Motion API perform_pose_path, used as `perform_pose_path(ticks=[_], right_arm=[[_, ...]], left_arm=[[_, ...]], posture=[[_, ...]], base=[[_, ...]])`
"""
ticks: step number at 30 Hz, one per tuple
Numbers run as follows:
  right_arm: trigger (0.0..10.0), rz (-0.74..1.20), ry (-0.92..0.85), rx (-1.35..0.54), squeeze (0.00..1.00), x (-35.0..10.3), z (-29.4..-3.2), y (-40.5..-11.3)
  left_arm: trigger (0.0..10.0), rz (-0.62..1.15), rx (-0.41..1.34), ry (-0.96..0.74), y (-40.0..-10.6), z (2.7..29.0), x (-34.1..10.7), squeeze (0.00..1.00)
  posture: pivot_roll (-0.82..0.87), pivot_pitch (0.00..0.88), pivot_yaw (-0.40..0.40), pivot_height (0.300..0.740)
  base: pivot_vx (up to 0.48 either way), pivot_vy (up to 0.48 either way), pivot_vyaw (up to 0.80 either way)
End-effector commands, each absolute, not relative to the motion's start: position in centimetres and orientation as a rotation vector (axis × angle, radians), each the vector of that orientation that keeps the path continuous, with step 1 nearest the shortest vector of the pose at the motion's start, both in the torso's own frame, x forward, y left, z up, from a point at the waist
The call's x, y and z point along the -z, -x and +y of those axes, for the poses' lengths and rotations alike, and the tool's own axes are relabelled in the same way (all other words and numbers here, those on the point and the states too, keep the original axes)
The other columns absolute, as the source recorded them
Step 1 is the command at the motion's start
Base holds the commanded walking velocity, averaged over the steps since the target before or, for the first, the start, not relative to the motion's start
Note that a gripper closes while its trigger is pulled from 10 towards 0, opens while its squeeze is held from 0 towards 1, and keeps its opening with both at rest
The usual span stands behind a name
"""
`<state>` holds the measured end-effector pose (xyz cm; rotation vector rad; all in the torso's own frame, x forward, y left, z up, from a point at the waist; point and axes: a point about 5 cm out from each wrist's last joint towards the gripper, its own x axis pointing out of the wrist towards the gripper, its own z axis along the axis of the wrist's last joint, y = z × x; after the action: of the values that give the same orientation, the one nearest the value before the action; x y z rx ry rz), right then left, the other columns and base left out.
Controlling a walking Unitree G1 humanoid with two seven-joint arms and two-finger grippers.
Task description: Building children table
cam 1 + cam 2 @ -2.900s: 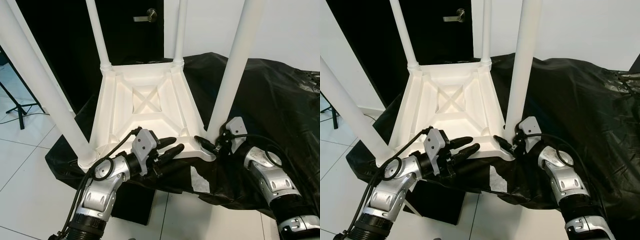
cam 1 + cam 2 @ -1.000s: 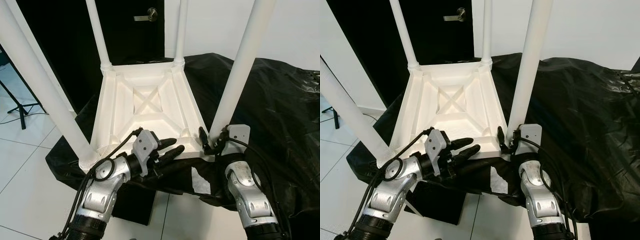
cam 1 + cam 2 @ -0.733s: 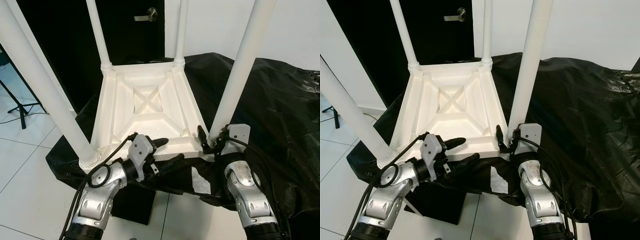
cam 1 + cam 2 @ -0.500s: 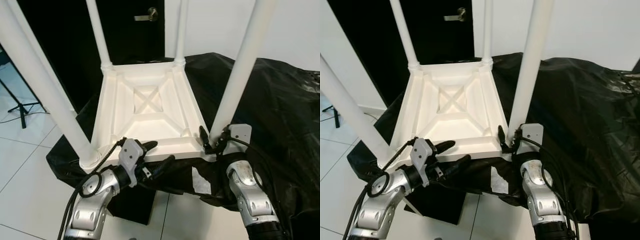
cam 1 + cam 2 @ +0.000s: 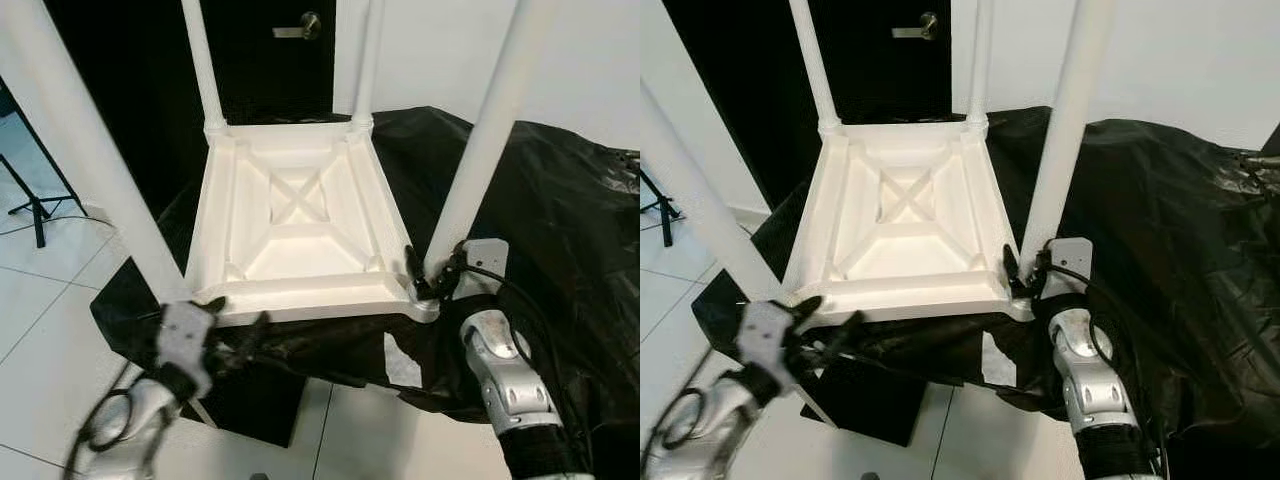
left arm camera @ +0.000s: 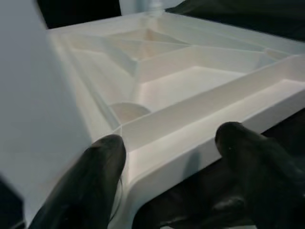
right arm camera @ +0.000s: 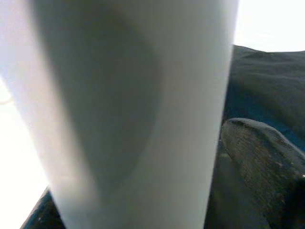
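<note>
The children table point(image 5: 290, 225) lies upside down on the black sheet point(image 5: 560, 230) covering the bench, its near edge projecting over the bench's near edge, with four white legs pointing up. It appears to be moulded white plastic: judged light, stiff and smooth-skinned, so likely to slide on the sheet and to slip in a narrow grasp. The ribbed underside and rim offer the firmest hold; the long legs would act as levers on their sockets and should be gripped low. The right gripper point(image 5: 428, 278) is at the base of the near right leg point(image 5: 478, 150), close against the near right corner socket; in the right wrist view one finger point(image 7: 267, 162) lies just beside the leg, but whether the pair is clamped cannot be told. The left gripper point(image 6: 171, 157) is moving with fingers spread, near the near left corner of the rim, holding nothing. No brand, label or legible writing can be made out.
</note>
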<state>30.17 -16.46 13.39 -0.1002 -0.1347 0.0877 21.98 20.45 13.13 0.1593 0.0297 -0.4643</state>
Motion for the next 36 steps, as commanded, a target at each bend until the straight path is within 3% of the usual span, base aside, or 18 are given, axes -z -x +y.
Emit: perform_pose_path(ticks=[1, 4, 9, 12, 26, 36], right_arm=[[10.0, -0.142, 0.089, -0.072, 0.00, -13.6, -17.1, -30.6], [10.0, -0.145, 0.091, -0.071, 0.00, -13.7, -17.2, -30.9], [10.0, -0.147, 0.090, -0.084, 0.00, -13.7, -17.1, -31.3], [10.0, -0.149, 0.094, -0.102, 0.00, -13.7, -16.8, -31.4], [10.0, -0.146, 0.108, -0.161, 0.00, -13.6, -16.2, -31.2], [10.0, -0.170, 0.180, -0.146, 0.00, -13.8, -17.0, -29.3]], left_arm=[[10.0, 0.044, 0.511, -0.144, -21.3, 21.1, -13.6, 0.00], [10.0, 0.119, 0.549, -0.163, -20.0, 22.6, -13.7, 0.00], [10.0, 0.167, 0.471, -0.212, -19.7, 25.6, -14.2, 0.00], [10.0, 0.164, 0.463, -0.205, -19.8, 25.9, -14.4, 0.00], [10.0, 0.041, 0.414, -0.123, -22.0, 23.1, -15.3, 0.00], [10.0, -0.056, 0.274, -0.052, -24.7, 21.7, -15.9, 0.00]], posture=[[0.10, 0.000, -0.039, 0.740], [0.11, 0.000, -0.036, 0.740], [0.11, 0.000, -0.030, 0.740], [0.11, 0.000, -0.027, 0.740], [0.08, 0.000, -0.022, 0.740], [0.04, 0.000, -0.009, 0.740]], base=[[0.000, 0.000, 0.00], [0.000, 0.000, 0.00], [0.000, 0.000, 0.00], [0.000, 0.000, 0.00], [0.000, 0.000, 0.00], [0.000, 0.000, 0.00]])
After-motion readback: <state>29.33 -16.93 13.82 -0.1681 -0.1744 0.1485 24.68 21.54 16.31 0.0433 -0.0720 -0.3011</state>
